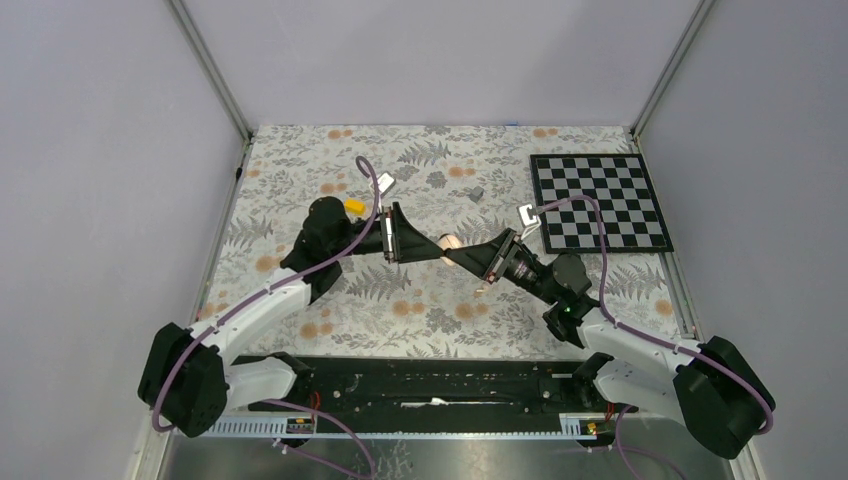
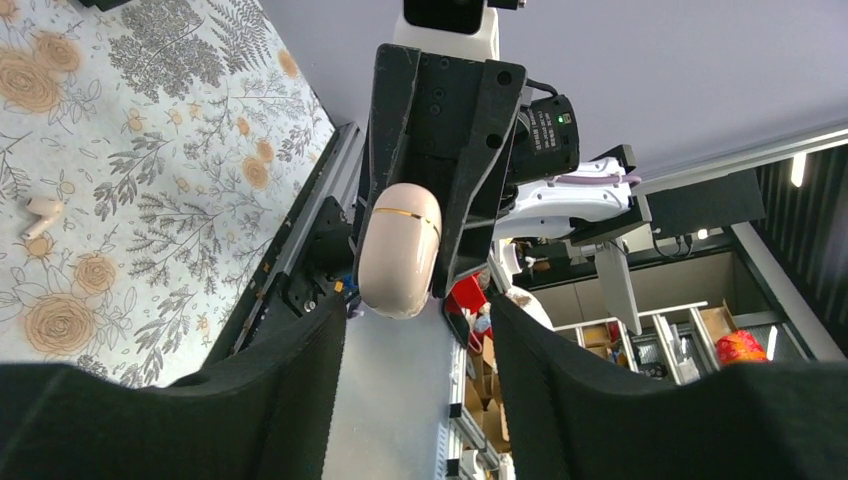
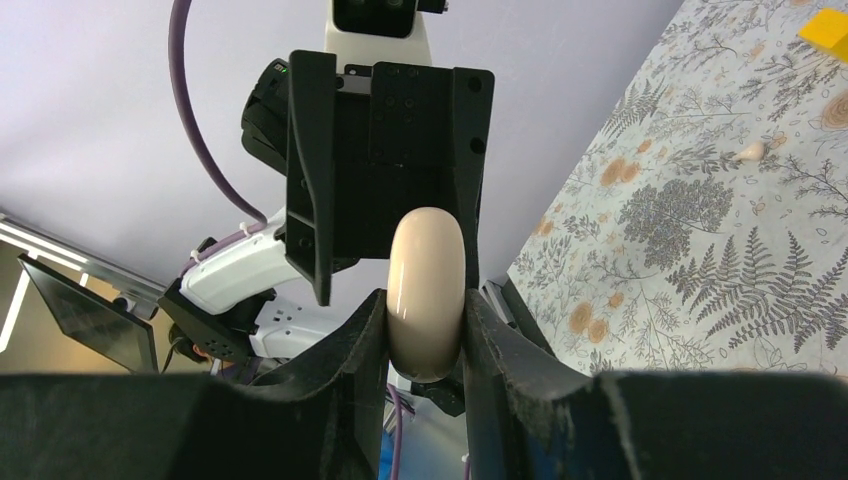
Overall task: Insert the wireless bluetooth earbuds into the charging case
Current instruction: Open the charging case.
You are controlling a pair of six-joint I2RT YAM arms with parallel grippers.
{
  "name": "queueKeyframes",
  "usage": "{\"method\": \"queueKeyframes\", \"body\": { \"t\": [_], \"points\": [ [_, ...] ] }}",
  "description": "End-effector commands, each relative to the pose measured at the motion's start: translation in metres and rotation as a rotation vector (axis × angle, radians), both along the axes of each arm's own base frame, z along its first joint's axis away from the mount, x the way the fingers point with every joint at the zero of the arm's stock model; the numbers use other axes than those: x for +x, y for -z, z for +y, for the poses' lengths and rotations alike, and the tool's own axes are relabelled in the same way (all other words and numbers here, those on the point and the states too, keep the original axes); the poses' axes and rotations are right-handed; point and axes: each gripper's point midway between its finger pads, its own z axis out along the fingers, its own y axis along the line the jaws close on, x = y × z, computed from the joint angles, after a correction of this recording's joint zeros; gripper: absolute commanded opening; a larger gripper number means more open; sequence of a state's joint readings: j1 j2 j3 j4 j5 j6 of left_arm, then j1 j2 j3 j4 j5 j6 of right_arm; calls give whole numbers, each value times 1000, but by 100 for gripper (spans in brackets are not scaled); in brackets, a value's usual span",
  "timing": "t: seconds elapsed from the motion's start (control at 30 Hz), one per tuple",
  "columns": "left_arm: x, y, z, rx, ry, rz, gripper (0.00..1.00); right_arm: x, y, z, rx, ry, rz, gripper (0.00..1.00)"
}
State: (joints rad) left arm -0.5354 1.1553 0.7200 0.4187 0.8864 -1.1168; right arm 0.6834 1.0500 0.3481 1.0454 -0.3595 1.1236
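Charging case [image 2: 400, 250]: a smooth, cream-pink oval pod with a thin gold seam line around it, lid closed, held in the air above the middle of the table between the two arms. The right gripper [image 3: 425, 305] pinches the case by its sides, a finger pressed flat against each flank. The left gripper [image 2: 415, 320] faces it with its jaws spread wider than the pod; the free end of the case lies between them, with a visible gap on at least one side. An earbud [image 2: 40, 212], pale with a short stem, lies on the table apart from both grippers. The right wrist view shows a similar small pale piece [image 3: 750, 152] on the cloth, short of a yellow block [image 3: 825, 30]; whether it is the same earbud cannot be told. The table [image 1: 430, 300] is covered with a cloth printed with grey ferns and orange flowers. On it lie a checkerboard [image 1: 600, 200] at the far right and a small grey block [image 1: 476, 193] nearby. Plain lilac-grey walls [image 1: 430, 60] enclose three sides. A black rail [image 1: 430, 385] runs along the near edge.
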Motion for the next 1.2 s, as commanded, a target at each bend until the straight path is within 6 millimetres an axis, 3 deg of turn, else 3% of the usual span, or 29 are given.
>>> {"method": "queueKeyframes", "body": {
  "t": [0.0,0.3,0.5,0.83,1.0,1.07,1.13,1.17],
  "points": [
    [4,-13,-4,-45,-11,-51,54,-4,-18,-2,48,-12,-59,0],
    [6,-21,-10,-133,-6,-6,42,-6,-17,-3,49,-15,-58,0],
    [7,-19,-12,-129,-6,-6,40,-6,-18,-3,53,-20,-56,0],
    [8,-21,-12,-130,-12,-14,0,-7,-15,-2,46,-23,-40,0],
    [6,-23,-10,-122,-15,-33,0,-5,-7,-3,22,-13,-7,0],
    [6,-21,-10,-107,-18,-33,0,-4,-3,-4,6,-3,8,15],
    [6,-18,-10,-103,-20,-30,0,-3,2,-6,-14,8,22,55],
    [6,-17,-10,-103,-15,-29,0,-2,4,-6,-26,16,27,63]
  ]
}}
